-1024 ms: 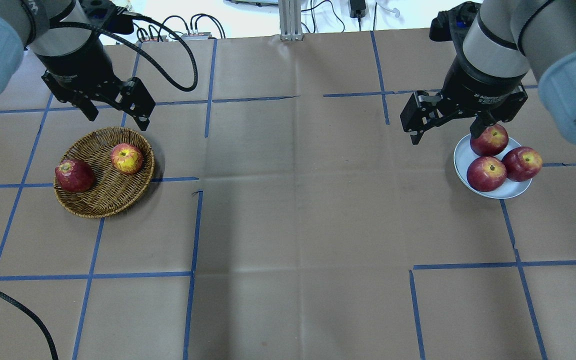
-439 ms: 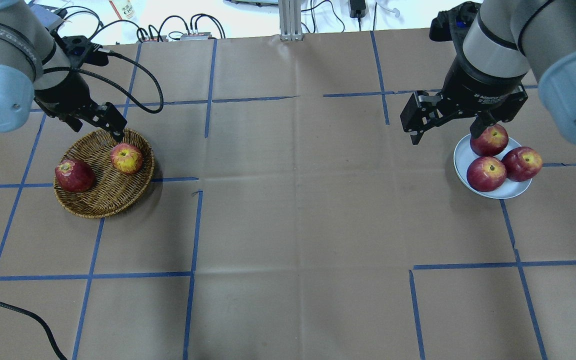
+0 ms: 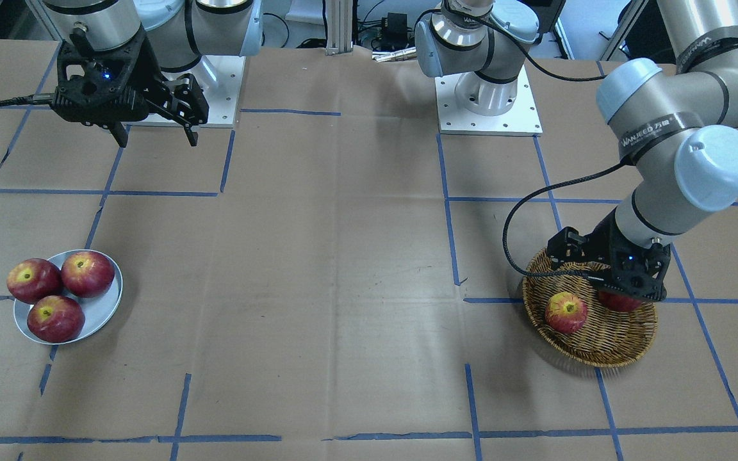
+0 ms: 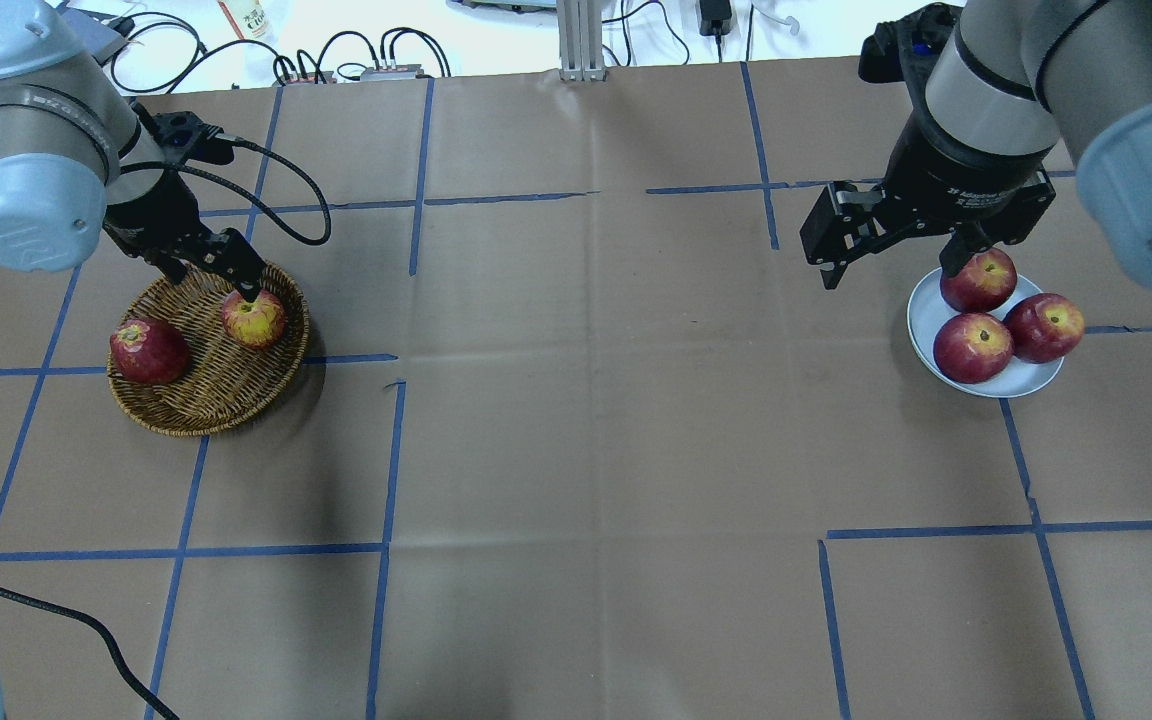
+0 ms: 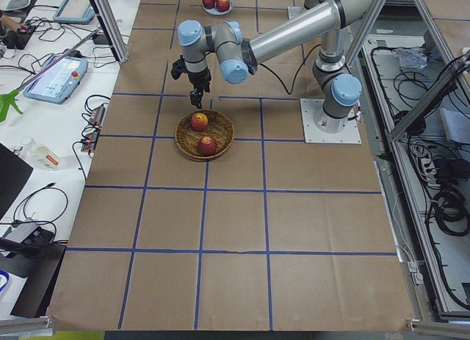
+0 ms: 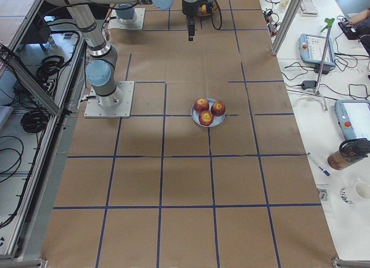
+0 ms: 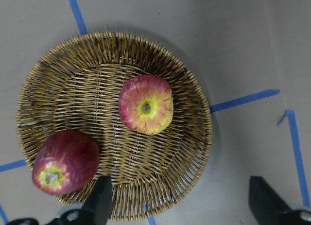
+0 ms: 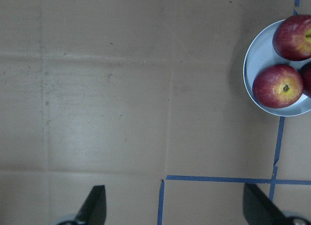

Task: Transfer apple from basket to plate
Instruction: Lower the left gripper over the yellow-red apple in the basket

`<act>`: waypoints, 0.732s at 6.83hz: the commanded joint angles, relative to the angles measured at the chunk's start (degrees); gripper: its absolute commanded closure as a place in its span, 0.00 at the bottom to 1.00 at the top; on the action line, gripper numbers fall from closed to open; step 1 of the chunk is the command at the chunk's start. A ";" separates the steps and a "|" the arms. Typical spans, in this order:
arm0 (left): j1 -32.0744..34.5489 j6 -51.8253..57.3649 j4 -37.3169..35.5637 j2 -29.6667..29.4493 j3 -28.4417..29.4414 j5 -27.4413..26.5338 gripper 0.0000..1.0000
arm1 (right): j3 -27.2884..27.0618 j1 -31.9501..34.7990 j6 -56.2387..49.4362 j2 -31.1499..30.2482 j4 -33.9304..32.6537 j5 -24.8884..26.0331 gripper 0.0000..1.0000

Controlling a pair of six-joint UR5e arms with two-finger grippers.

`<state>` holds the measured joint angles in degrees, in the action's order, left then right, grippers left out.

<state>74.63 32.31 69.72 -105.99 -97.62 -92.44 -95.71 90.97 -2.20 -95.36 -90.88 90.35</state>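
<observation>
Hiding half a dark apple [image 3: 619, 302] in the front view, the spread left gripper [image 7: 180, 186] shows it whole wrist-side; right gripper [image 8: 173, 193] likewise spread.

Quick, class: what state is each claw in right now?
Left claw: open, holding nothing, over the basket.
Right claw: open, holding nothing.

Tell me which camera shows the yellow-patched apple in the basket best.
Left wrist view: the apple sits large, central and unobstructed, stem dimple and yellow patch facing the lens. Overhead and front-facing show it small, exterior left tiny, exterior right indistinct; the right wrist view misses it.
</observation>
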 commanded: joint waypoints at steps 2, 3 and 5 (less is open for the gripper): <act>-1.67 5.37 -9.29 -6.22 -0.91 0.16 0.02 | 0.00 0.00 0.00 0.00 0.00 0.00 0.00; -1.68 5.48 -10.03 -7.81 -0.91 0.16 0.02 | 0.00 0.00 0.00 0.00 0.00 0.00 0.00; -1.68 5.13 -10.13 -8.96 -1.00 0.24 0.02 | 0.00 0.00 0.00 0.00 0.00 0.00 0.00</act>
<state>72.98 37.52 59.87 -113.98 -98.53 -92.22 -95.71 90.97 -2.20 -95.36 -90.88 90.35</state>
